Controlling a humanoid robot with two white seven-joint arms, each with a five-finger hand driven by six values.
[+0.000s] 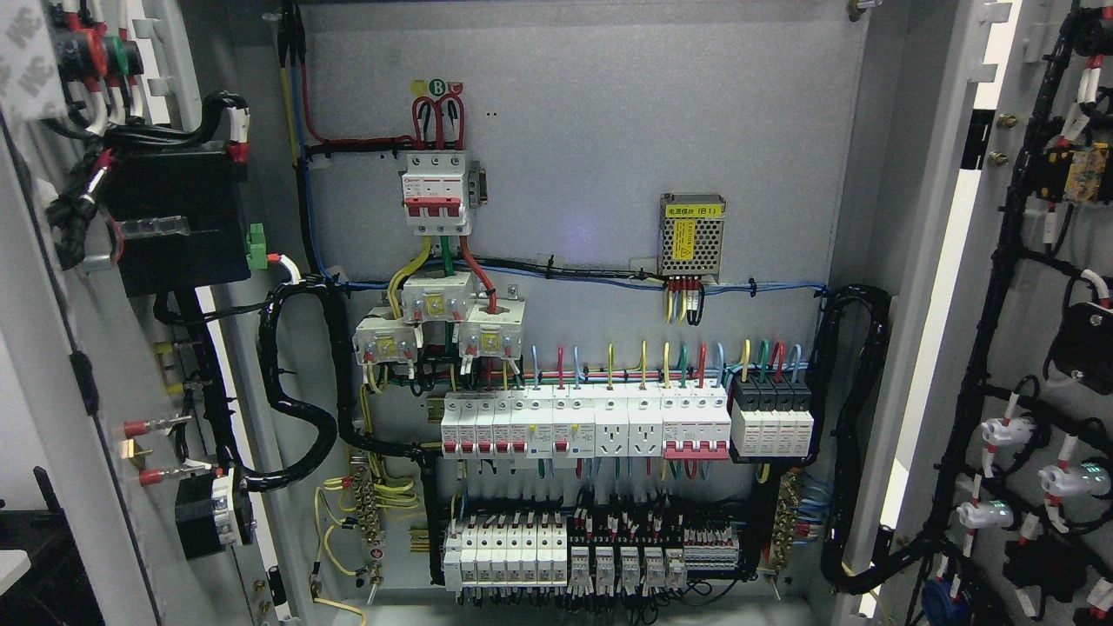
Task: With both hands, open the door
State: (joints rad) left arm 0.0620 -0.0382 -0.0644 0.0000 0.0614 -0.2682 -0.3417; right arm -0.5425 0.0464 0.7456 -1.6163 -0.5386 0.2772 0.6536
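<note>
open electrical cabinet, head view. left door (52,348) and right door (1035,348) both stand swung wide at the picture's edges, their inner faces carrying black wiring. back panel (591,113) holds a red-handled main breaker (437,193), a mesh-cased power supply (691,236) and rows of white breakers (583,423). no robot hand shows, so its state cannot be told.
</note>
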